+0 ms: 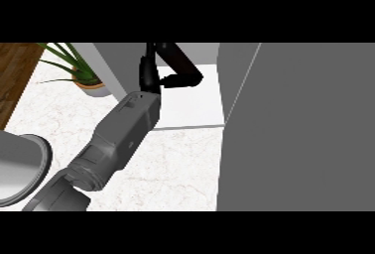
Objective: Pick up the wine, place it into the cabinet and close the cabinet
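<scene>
The fingers (194,75) point straight away from the wrist along the left, and the thumb points right. White shelf shows in the gap between them, and I cannot tell whether they hold the wine bottle. They belong to the left hand (179,62), which is far out over the white shelf (192,106) inside the cabinet, near the shelf's left side. My guess is that the hand is that deep because the bottle has to be set well back from the edge.

Behind the hand the grey forearm (124,131) slants back toward the near left, crossing the shelf's front edge and the pale marble counter (172,163).

I cannot make out the wine for certain, and I cannot tell whether it is in the hand or sits further in, out of sight.

The big grey door (300,124) fills the right side, its edge just right of the shelf. It looks open, so closing it is probably what remains once the wine is set down.

Further out on the left are a potted plant (79,72) at the far end of the counter and a round grey dish (18,166) at the near left edge. The right hand does not show.
</scene>
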Action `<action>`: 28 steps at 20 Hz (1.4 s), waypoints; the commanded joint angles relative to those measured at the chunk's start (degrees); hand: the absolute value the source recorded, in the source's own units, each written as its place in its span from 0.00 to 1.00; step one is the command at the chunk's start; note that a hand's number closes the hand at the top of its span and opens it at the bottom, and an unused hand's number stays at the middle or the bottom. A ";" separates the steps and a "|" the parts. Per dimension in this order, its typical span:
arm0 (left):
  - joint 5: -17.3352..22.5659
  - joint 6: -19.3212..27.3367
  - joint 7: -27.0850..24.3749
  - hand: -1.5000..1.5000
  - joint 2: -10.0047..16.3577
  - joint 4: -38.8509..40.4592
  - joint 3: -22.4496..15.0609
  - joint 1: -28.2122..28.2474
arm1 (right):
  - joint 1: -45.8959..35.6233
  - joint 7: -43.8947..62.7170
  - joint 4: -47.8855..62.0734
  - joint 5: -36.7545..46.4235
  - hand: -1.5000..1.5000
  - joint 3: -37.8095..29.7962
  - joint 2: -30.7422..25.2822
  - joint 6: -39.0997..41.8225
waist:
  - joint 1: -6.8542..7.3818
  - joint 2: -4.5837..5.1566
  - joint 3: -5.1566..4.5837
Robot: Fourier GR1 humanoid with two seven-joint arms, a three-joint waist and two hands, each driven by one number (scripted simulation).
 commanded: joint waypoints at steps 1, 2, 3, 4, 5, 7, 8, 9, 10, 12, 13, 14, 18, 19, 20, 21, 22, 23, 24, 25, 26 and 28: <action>0.08 -3.83 -2.11 0.00 2.63 -1.47 1.28 0.66 | 3.17 3.36 -9.59 -7.39 0.00 -3.15 -1.59 0.34 | 0.76 -0.41 0.04; -0.06 -6.65 -3.02 0.00 2.89 -3.20 1.07 2.55 | 4.30 4.17 -9.62 -6.83 0.00 -2.00 -0.91 -0.41 | 1.53 -0.76 0.03; 0.54 -6.44 -4.29 0.00 1.88 -4.27 1.91 2.68 | 1.88 5.22 -9.76 -6.25 0.00 -2.34 -0.87 -0.99 | 1.81 -0.72 0.00; 0.44 -5.97 -4.82 0.00 0.58 -5.50 1.91 3.26 | 2.02 4.33 -9.81 -3.36 0.00 0.16 0.40 -1.73 | 2.13 -0.96 0.00; 0.74 -5.84 -7.76 0.00 -0.33 -5.71 2.61 5.22 | 3.26 6.04 -11.56 -4.41 0.00 0.37 -0.56 -1.34 | 1.79 -0.86 -0.01; 0.54 -5.43 -5.96 0.00 0.02 -8.20 2.78 2.84 | 3.74 5.42 -11.40 -6.10 0.00 -1.49 -1.38 -0.67 | 2.10 -1.06 0.05; 0.19 -7.73 -4.30 0.00 2.05 -9.31 2.40 4.18 | 0.22 6.34 -9.88 -4.70 0.00 -2.05 -0.94 -1.74 | 2.90 -1.11 0.03; -0.15 -5.66 -2.71 0.00 0.82 -9.95 2.32 1.82 | 5.60 3.18 -10.46 -4.70 0.00 -0.40 -1.25 0.22 | 2.21 -1.21 0.08; -0.11 -8.49 -4.36 0.00 1.79 -11.46 2.23 6.39 | 2.07 4.28 -8.97 -5.66 0.00 -3.16 -0.25 -1.86 | 3.05 -1.19 0.05; -0.96 -7.82 -3.94 0.00 0.40 -13.83 1.13 8.13 | 4.34 6.19 -12.34 -6.41 0.00 -2.44 -1.33 -1.33 | 3.13 -1.38 0.05; -0.83 -8.66 -2.55 0.00 1.02 -16.78 0.84 9.05 | 4.71 4.23 -11.15 -4.04 0.00 -1.88 -0.75 -1.45 | 3.57 -1.61 0.06; -1.16 -7.42 -2.39 0.00 0.24 -16.65 1.03 8.20 | 4.25 5.98 -12.40 -4.74 0.00 -0.38 -0.75 -1.57 | 3.04 -1.35 0.04; -2.45 -4.91 -1.81 0.00 -0.64 -26.05 -1.51 14.52 | 4.99 6.01 -12.44 -5.30 0.00 -2.39 -1.30 -1.75 | 4.00 -1.82 0.06; -2.26 -4.95 2.24 0.00 0.71 -28.36 -2.01 13.18 | 3.92 5.79 -12.33 -5.66 0.00 -3.66 -1.51 -1.82 | 4.32 -1.99 0.08; -2.11 -4.07 2.72 0.00 0.34 -28.95 -1.58 12.87 | 5.53 7.61 -14.90 -4.05 0.00 -0.34 -1.15 -2.38 | 3.55 -1.84 0.04; -3.36 -3.69 2.27 0.00 1.66 -33.21 -3.13 17.58 | 5.32 4.18 -10.83 -2.45 0.00 0.14 -0.14 -2.15 | 4.05 -1.77 0.06; -3.30 -3.19 2.44 0.00 0.83 -36.05 -3.89 19.31 | 5.98 3.80 -11.24 -4.77 0.00 -2.09 -0.78 -1.78 | 4.25 -1.93 0.09; -2.59 -3.62 3.87 0.00 1.52 -35.76 -2.85 18.70 | 7.34 5.09 -14.20 -2.33 0.00 2.07 -0.11 -2.40 | 3.45 -1.76 0.04; -3.76 -4.65 2.39 0.00 1.02 -38.68 -5.18 23.69 | 5.31 5.85 -12.64 -2.32 0.00 1.03 -0.92 -2.31 | 3.95 -1.68 0.03; -4.23 -2.42 4.83 0.00 0.88 -42.94 -6.06 23.55 | 4.35 4.71 -11.01 -1.75 0.00 0.81 -0.71 -2.30 | 4.05 -1.68 0.05; -3.23 -3.26 7.41 0.00 2.47 -47.06 -6.25 25.09 | 6.22 3.27 -10.16 -4.82 0.00 -2.66 -2.18 -0.81 | 4.34 -1.86 0.11; -3.95 -2.88 7.65 0.00 3.65 -52.10 -8.02 30.31 | 4.57 3.55 -10.41 -1.99 0.00 0.25 -0.69 -2.34 | 4.52 -1.79 0.06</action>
